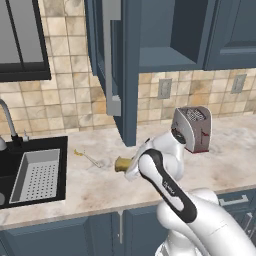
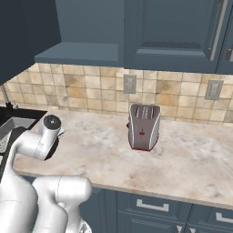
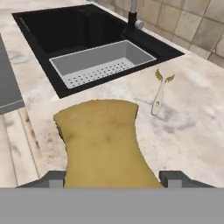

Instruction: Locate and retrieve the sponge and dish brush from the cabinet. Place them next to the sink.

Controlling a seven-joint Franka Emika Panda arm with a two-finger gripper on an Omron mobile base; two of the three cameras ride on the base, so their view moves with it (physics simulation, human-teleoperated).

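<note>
One sponge (image 3: 105, 144) in tool (image 3: 114, 178); one dish brush (image 3: 158, 98) on counter (image 3: 192, 131).

Dish brush (image 3: 158, 98) on counter (image 1: 80, 187) right of sink (image 3: 65, 30); sponge (image 3: 105, 144) nearer, beside it.

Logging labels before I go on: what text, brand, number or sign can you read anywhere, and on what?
No text reads clearly.
Robot arm: small light lettering on the black band, too blurred to read.
Toaster: small red mark on the front, no legible characters.
Sponge, dish brush, sink: no markings.
</note>
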